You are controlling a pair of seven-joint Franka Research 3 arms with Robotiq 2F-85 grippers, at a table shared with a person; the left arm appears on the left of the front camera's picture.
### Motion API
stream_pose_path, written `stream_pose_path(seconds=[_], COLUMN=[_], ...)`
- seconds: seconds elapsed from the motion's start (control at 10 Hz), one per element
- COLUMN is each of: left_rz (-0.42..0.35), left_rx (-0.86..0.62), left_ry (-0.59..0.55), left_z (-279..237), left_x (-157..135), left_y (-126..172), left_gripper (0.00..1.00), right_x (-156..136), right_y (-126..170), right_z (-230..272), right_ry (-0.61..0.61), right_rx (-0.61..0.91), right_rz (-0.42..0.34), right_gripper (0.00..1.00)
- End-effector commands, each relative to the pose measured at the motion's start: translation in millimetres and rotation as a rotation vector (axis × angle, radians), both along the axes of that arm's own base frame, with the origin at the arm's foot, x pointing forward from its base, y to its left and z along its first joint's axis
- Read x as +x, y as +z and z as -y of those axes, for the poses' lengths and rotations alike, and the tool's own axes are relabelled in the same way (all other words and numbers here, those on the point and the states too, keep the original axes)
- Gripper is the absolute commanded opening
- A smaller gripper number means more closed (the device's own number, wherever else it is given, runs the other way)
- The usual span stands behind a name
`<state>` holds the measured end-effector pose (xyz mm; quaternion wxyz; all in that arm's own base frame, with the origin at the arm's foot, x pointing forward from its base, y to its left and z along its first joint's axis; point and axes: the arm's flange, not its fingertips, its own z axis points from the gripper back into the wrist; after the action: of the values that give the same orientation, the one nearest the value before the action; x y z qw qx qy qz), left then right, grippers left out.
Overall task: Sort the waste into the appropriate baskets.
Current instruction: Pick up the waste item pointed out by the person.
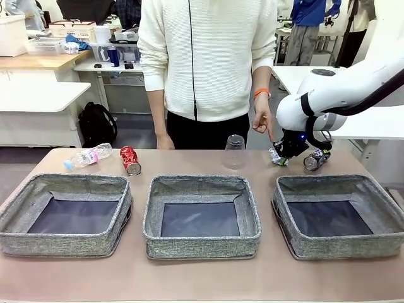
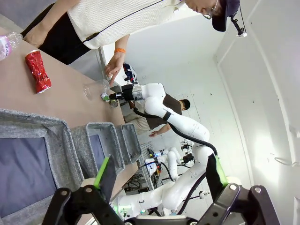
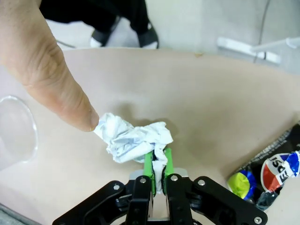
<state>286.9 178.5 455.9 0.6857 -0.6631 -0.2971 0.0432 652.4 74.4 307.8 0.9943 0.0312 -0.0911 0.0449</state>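
Now the robot's right hand [image 3: 158, 161] is clamped on a crumpled white scrap [image 3: 133, 138], down at the table [image 3: 211, 103] just behind the right basket [image 1: 379, 189] (a person's fingertip [image 3: 86, 119] touches the scrap's other end). The dark can [image 3: 269, 176] lies just beside the scrap, also behind that basket. The left hand [image 2: 159, 161] gapes wide, holding nothing.

Tan table [image 1: 202, 278], three grey baskets [image 1: 202, 252], bottle [image 1: 88, 156], red can [image 1: 130, 160], cup [image 1: 234, 151], dark can [image 1: 315, 160]
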Motion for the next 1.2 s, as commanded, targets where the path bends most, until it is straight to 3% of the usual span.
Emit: stream_pose_path(seconds=[0.0, 0.3, 0.5, 0.8, 0.9, 1.1], left_rz=[0.029, 0.029, 0.029, 0.029, 0.029, 0.029], left_rx=[-0.009, -0.009, -0.009, -0.009, -0.009, -0.009], left_ry=[0.004, 0.004, 0.004, 0.004, 0.004, 0.004], left_z=[1.5, 1.5, 1.5, 1.5, 1.5, 1.5], left_x=[0.2, 0.2, 0.2, 0.2, 0.2, 0.2], left_y=[1.2, 1.2, 1.2, 1.2, 1.2, 1.2], left_gripper=[1.00, 1.00, 1.00, 1.00, 1.00, 1.00], right_x=[2.0, -2.3, -35.0, -140.3, -185.9, -268.1], right_y=[-0.7, 8.2, 53.7, 153.1, 178.0, 196.2], right_z=[0.7, 4.9, 12.5, 17.8, 15.8, -2.2], right_ry=[-0.029, -0.039, -0.102, -0.214, -0.219, -0.189], right_rx=[-0.013, -0.015, -0.026, -0.068, -0.077, -0.037], right_rz=[-0.013, -0.016, -0.067, -0.126, -0.069, 0.108], right_gripper=[0.00, 0.00, 0.00, 0.00, 0.00, 0.00])
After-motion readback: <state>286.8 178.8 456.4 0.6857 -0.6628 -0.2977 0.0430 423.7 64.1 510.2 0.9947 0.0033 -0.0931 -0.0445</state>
